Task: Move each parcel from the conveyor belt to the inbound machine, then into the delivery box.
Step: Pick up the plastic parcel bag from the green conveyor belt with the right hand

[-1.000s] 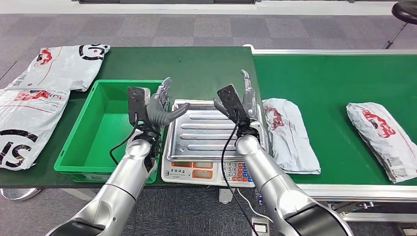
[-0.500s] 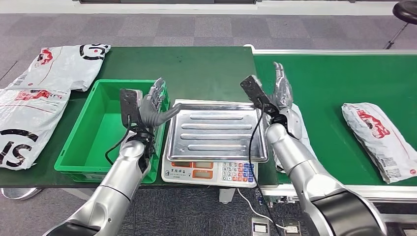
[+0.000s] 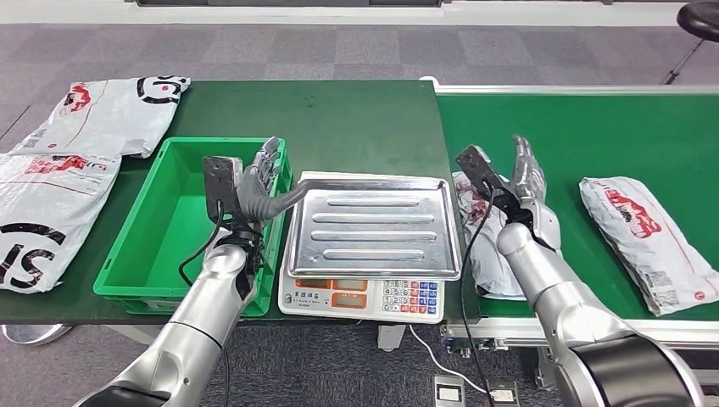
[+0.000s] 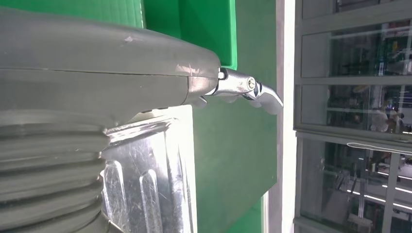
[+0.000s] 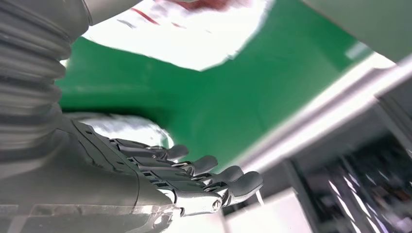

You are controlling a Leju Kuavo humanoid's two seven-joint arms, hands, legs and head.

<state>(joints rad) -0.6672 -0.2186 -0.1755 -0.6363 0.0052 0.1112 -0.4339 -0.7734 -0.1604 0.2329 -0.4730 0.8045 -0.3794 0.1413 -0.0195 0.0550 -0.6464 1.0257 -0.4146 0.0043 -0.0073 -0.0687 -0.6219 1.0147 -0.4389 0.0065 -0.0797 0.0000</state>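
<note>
Right hand, frame centre-right, fingers extended and apparently empty above the parcel; left hand, fingers apart, centre-left beside the scale tray.

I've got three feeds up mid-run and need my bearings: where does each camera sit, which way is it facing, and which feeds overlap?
Head view: high on the body, looking forward and down at the scale tray, green bin and conveyor belt; both silver arms show, left robot hand, right robot hand.
Left wrist view: behind the left robot hand, facing past its thumb toward windows.
Right wrist view: behind the right robot hand, facing the belt and a parcel.
Shared: tray and bin appear in the head and left wrist views; belt and near parcel in the head and right wrist views.
</note>
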